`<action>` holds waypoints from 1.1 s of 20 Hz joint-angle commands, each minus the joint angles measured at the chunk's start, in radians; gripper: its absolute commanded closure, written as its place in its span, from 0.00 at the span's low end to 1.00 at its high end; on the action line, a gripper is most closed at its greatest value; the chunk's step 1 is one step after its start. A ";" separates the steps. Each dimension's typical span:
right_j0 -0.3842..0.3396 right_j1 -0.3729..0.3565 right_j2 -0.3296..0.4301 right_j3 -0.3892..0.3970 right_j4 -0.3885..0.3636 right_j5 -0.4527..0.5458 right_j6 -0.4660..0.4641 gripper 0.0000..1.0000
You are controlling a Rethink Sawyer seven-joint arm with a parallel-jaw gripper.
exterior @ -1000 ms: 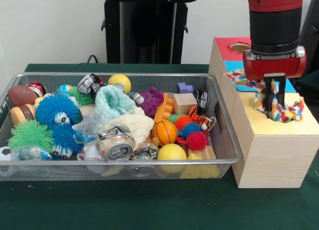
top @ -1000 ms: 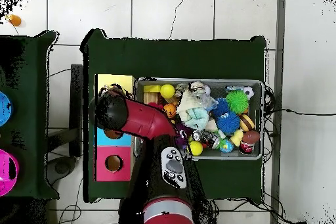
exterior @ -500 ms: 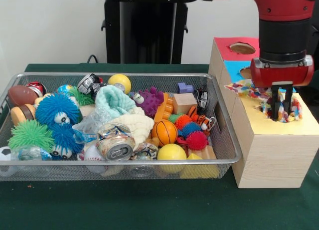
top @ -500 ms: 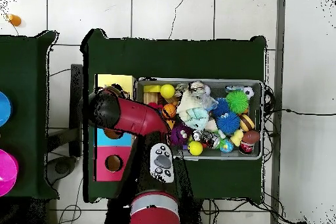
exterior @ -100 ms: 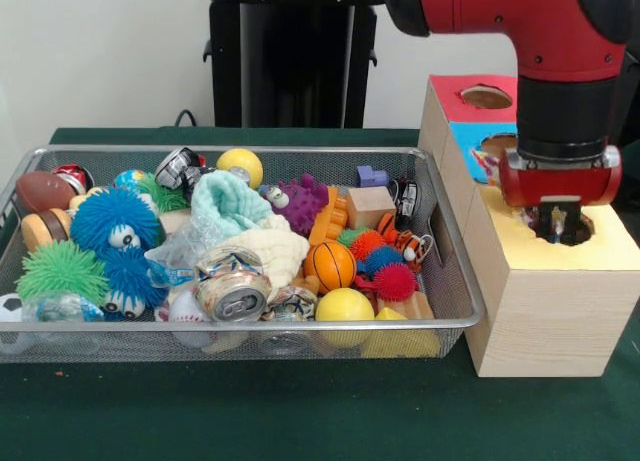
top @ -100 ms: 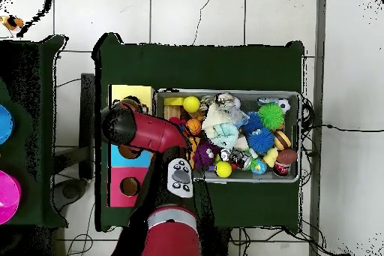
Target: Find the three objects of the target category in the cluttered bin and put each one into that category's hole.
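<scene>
Because the claw (exterior @ -100 ms: 559, 217) is sunk into the yellow hole (exterior @ -100 ms: 583, 232) of the wooden box (exterior @ -100 ms: 545, 311), I cannot tell its opening or its load. If cloth is the category, the mint cloth (exterior @ -100 ms: 228, 205) and cream cloth (exterior @ -100 ms: 268, 251) lie well apart from the claw, in the wire bin (exterior @ -100 ms: 452, 281) beside it. Both look light, limp and soft, so I would pinch a raised fold.

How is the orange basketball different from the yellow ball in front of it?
The small orange basketball has thin black lines curving across it, while the plain yellow ball is one smooth colour with no markings. The basketball sits further back among the spiky rubber toys; the yellow ball lies right against the near rim of the wire mesh bin. Both are round, look about the same size, and rest in the bin's right part.
</scene>
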 commanded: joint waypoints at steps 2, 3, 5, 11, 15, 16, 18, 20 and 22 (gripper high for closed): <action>-0.013 0.072 0.018 -0.004 0.029 -0.068 0.244 0.00; -0.007 0.060 0.002 -0.003 0.024 -0.060 0.239 0.00; -0.010 0.036 -0.006 -0.001 0.021 -0.009 0.228 0.00; -0.008 -0.034 -0.038 0.011 0.013 0.115 0.217 0.00; 0.014 -0.095 -0.088 -0.003 0.004 0.238 0.231 0.00; 0.022 -0.111 -0.104 -0.010 0.001 0.277 0.238 0.00; 0.028 -0.132 -0.117 -0.023 -0.005 0.329 0.241 0.00; 0.039 -0.154 -0.138 -0.038 -0.010 0.392 0.256 0.00; 0.046 -0.170 -0.153 -0.054 -0.016 0.439 0.264 0.00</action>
